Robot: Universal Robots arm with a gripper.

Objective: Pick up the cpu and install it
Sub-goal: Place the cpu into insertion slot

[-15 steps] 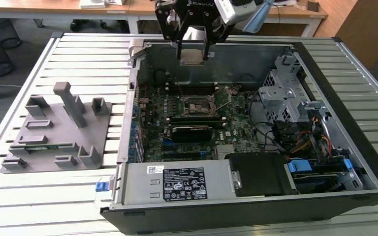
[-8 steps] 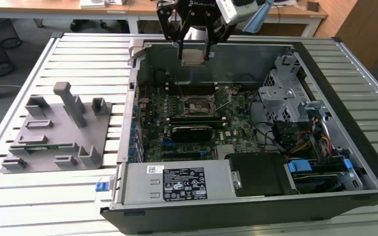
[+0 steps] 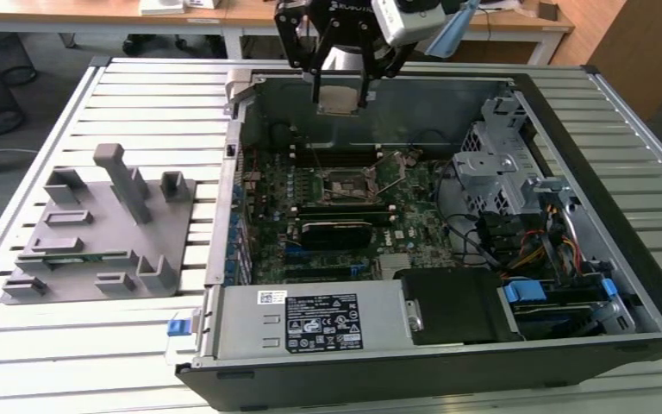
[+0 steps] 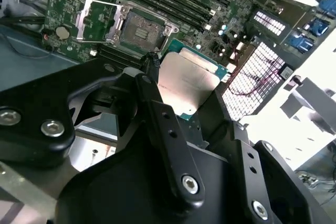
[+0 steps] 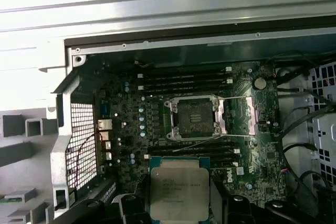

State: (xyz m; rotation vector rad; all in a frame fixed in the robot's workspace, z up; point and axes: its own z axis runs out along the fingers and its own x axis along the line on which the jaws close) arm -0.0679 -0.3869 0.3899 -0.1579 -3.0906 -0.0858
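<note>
The cpu is a flat square chip with a silvery top, and my gripper is shut on it by two opposite edges. It hangs high over the motherboard in the open computer case. The first wrist view has the cpu between the black fingers, with the motherboard below it. The socket on the board stands open, its metal frame lifted, and lies forward of and below the chip. Both the cpu and the open socket appear in the second wrist view.
A grey plastic fixture tray lies on the slatted table at the exterior view's left. Inside the case are a metal drive cage, cable bundles, a power supply and black RAM slots on both sides of the socket.
</note>
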